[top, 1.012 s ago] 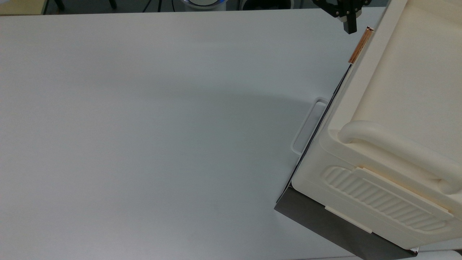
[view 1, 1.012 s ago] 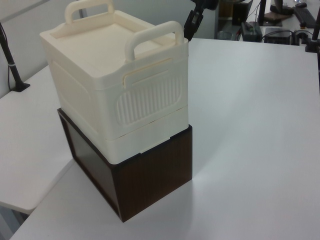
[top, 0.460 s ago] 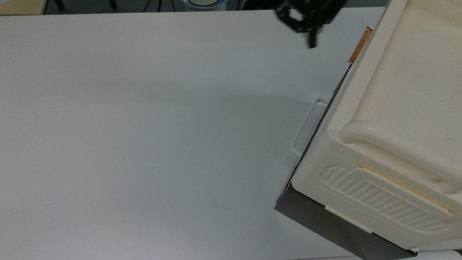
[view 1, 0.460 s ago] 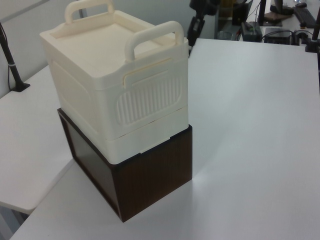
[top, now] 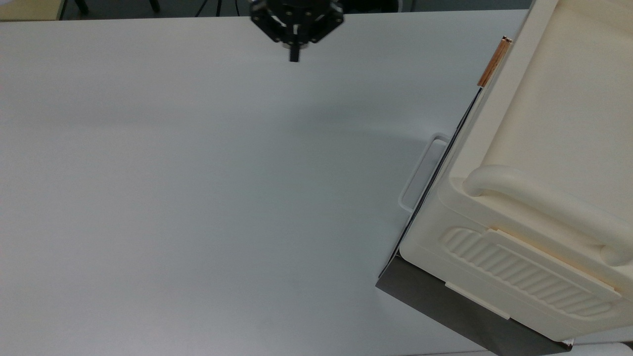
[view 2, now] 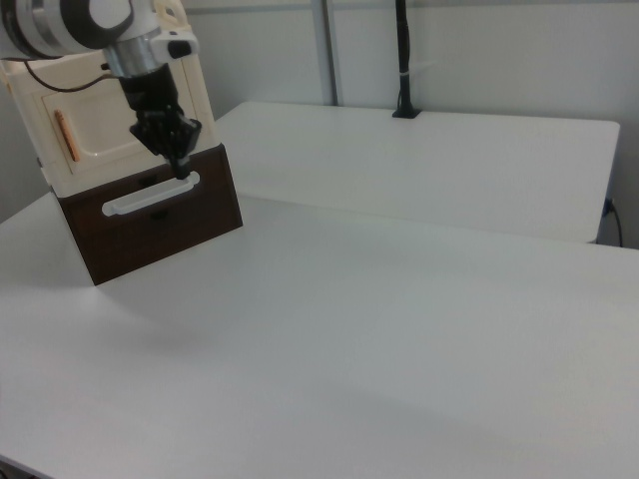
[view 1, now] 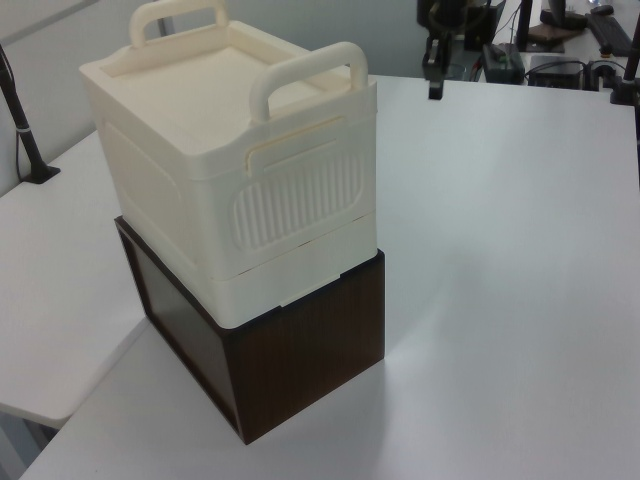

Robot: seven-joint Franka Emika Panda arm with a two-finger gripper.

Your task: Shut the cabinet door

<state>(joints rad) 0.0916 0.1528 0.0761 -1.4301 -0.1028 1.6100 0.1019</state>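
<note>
One cabinet (top: 554, 163) seen at 3 o'clock in the top view, stacked on a dark brown base (view 1: 300, 365), cabinet door (view 2: 95, 135) shut flush, copper handle (top: 493, 63) noted at its edge, gripper (top: 294, 55) held at 12 o'clock above the white table (top: 198, 188), well apart, fingers pressed together.

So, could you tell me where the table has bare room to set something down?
The white table is bare from the top view's left edge to the cabinet. It is crowded only at the top view's right, where the cabinet stands; the end effector hangs at the far edge.
</note>
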